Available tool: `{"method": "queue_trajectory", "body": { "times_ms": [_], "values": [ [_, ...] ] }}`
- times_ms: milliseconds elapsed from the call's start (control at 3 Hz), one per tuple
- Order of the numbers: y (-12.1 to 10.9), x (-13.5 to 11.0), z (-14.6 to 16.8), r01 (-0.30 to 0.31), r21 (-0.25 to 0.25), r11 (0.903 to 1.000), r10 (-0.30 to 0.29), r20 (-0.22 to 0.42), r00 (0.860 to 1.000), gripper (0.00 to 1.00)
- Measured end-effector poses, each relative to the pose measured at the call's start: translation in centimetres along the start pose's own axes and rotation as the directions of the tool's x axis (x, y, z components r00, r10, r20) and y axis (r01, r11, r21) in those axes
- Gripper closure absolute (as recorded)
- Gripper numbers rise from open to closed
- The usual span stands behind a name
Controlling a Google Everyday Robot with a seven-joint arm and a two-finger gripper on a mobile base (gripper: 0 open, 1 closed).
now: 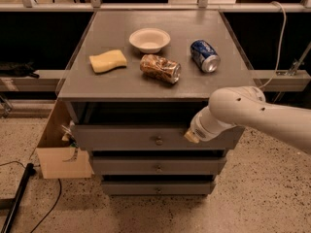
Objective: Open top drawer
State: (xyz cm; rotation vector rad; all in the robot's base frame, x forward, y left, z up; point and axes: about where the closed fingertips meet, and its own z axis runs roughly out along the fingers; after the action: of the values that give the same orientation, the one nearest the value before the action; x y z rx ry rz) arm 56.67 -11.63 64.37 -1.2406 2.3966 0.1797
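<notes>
The top drawer (116, 137) is the widest grey front of the cabinet, with a small round metal knob (158, 141) at its centre. It stands pulled out a little, with a dark gap between it and the cabinet top. My gripper (191, 136) is at the end of the white arm that reaches in from the right. It sits against the drawer front, a short way to the right of the knob and at about its height. The wrist hides most of it.
On the cabinet top (233, 76) lie a yellow sponge (108, 61), a white bowl (149, 39), a crumpled brown can (160, 68) and a blue can (204, 55) on its side. Two lower drawers (121, 166) sit below. A cardboard box (60, 161) stands at the left, and a cable (17, 203) lies on the floor.
</notes>
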Motion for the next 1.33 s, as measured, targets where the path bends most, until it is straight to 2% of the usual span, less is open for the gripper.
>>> {"method": "queue_trajectory", "body": {
  "times_ms": [667,1000,1333],
  "values": [
    [-0.1,-0.1,-0.2,0.0,0.0,1.0,0.0,0.0,1.0,0.04],
    [0.2,0.2,0.1,-0.002,-0.008,1.0,0.002,0.001,1.0,0.0],
    [1.4,1.5,1.1,-0.009,-0.034,0.9994,0.009,0.001,1.0,0.26]
  ]
}}
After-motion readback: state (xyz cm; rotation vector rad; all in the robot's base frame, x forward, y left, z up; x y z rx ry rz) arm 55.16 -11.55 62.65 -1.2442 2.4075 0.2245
